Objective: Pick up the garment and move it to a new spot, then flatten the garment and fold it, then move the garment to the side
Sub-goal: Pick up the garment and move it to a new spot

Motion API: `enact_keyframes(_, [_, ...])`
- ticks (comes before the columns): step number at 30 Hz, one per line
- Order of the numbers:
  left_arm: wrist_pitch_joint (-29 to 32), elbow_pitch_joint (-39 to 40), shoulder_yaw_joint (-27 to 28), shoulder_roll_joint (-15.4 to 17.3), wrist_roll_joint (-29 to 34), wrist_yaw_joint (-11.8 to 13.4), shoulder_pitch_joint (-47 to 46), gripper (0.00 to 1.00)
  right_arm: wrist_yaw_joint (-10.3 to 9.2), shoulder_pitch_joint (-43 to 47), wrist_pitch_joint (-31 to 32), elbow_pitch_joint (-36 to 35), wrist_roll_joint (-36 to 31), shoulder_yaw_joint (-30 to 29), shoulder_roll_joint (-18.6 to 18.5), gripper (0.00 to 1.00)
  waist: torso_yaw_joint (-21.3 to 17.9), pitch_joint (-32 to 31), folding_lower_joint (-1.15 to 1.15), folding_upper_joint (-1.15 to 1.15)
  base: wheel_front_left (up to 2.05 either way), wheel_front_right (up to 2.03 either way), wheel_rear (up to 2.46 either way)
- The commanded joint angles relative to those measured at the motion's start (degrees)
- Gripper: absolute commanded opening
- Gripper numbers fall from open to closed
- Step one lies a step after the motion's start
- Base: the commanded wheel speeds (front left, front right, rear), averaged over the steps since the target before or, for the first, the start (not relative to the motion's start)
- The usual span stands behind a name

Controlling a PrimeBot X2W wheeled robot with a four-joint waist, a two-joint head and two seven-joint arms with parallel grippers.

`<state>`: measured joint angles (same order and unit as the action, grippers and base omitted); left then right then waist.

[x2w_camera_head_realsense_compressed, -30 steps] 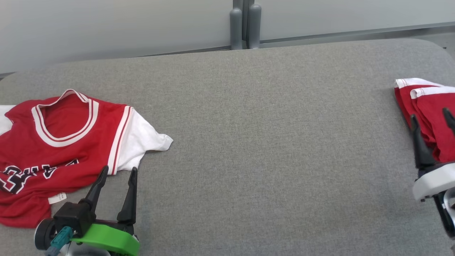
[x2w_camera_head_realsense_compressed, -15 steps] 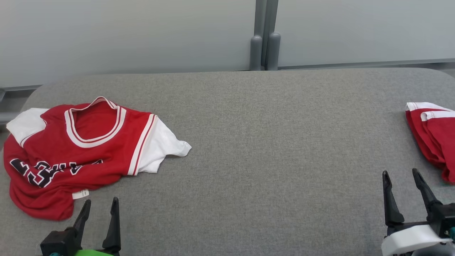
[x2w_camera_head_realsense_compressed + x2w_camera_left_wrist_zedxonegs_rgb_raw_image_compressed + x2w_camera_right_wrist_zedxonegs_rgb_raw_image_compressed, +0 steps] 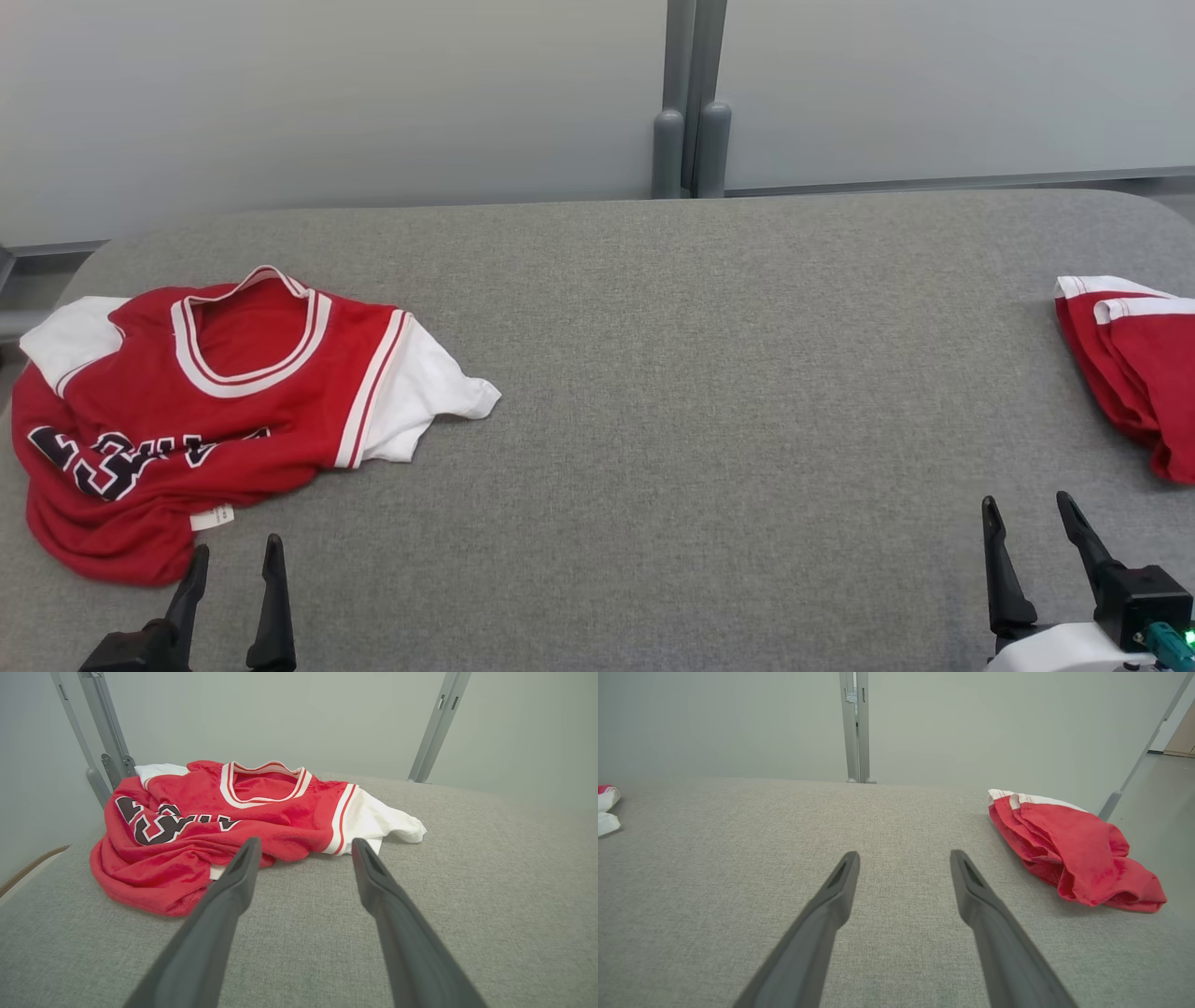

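Note:
A crumpled red jersey garment (image 3: 187, 411) with white sleeves and dark lettering lies at the left end of the grey padded table (image 3: 653, 373). My left gripper (image 3: 236, 546) stands open just short of the jersey's near hem, empty. In the left wrist view the jersey (image 3: 261, 807) lies just beyond the spread fingertips of the left gripper (image 3: 306, 842). My right gripper (image 3: 1026, 500) is open and empty near the front right, to the left of and nearer than a folded red garment (image 3: 1134, 373). In the right wrist view the right gripper (image 3: 904, 854) points over bare table.
The folded red garment (image 3: 1064, 854) with white trim sits at the table's right end, near the edge. A grey post (image 3: 691, 103) and pale wall panels stand behind the table. The jersey's white sleeve (image 3: 605, 812) shows at the far left.
The head camera has tilted up and shifted. Both grippers have drawn back toward me: the right one away from the folded red garment, the left one off the jersey's edge. Both stayed open.

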<state>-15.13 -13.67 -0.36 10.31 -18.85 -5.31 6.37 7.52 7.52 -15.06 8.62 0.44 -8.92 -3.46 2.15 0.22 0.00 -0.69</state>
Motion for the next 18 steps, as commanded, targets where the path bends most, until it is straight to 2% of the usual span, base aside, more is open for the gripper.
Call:
enact_keyframes(1, [0.0, 0.1, 0.6, -0.4, 0.6, -0.4, 0.5, 1.0, -0.06, -0.8, -0.2, 0.5, -0.4, 0.1, 0.0, 1.0, 0.1, -0.1, 0.0, 0.69, 0.0, 0.0, 0.0])
enact_keyframes(9, [0.0, -0.1, 2.3, -2.3, 2.7, -1.6, 1.3, 1.0, -0.06, -0.9, -0.2, 1.7, -0.7, 0.7, 0.1, 1.0, 1.3, -1.0, 0.0, 0.69, 0.0, 0.0, 0.0])
enact_keyframes(18, [0.0, -0.3, 2.5, -2.7, 3.6, -2.2, 0.7, 1.0, -0.06, -0.9, -0.2, 1.1, -1.0, 1.3, -0.3, 1.0, 3.6, -1.2, 0.0, 0.69, 0.0, 0.0, 0.0])
